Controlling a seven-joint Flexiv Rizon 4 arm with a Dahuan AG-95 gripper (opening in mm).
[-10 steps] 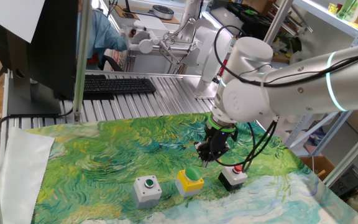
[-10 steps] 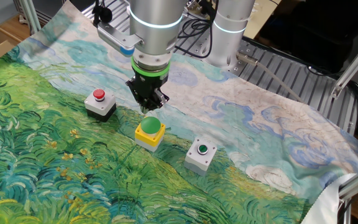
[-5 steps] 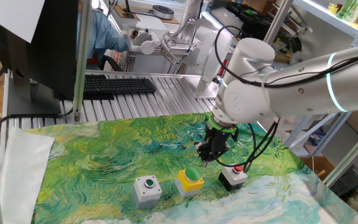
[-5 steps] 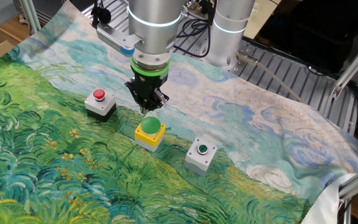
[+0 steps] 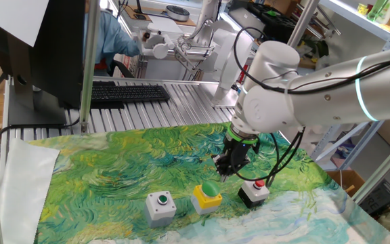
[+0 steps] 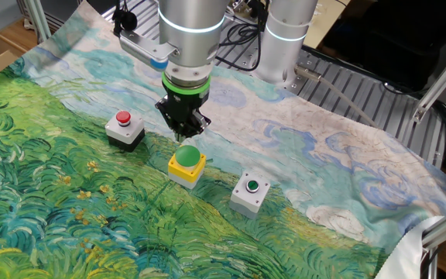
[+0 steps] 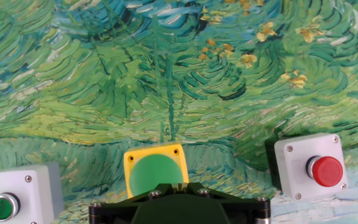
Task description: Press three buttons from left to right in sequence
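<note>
Three button boxes stand in a row on the painted cloth. In one fixed view they run left to right: a grey box with a small green button (image 5: 160, 203) (image 6: 250, 191) (image 7: 11, 199), a yellow box with a large green dome (image 5: 207, 195) (image 6: 186, 164) (image 7: 156, 169), and a box with a small red button (image 5: 254, 192) (image 6: 125, 128) (image 7: 309, 165). My gripper (image 5: 225, 171) (image 6: 183, 134) (image 7: 178, 186) hangs shut just above and behind the yellow box's dome, its tips together and holding nothing. It hides the dome's near edge in the hand view.
The green and blue painted cloth (image 5: 127, 169) covers the table. A keyboard (image 5: 127, 93) lies on the slatted metal surface behind it. A monitor (image 5: 32, 47) and metal frame posts (image 5: 90, 68) stand at the back left. A white sheet (image 5: 19, 183) lies at the left edge.
</note>
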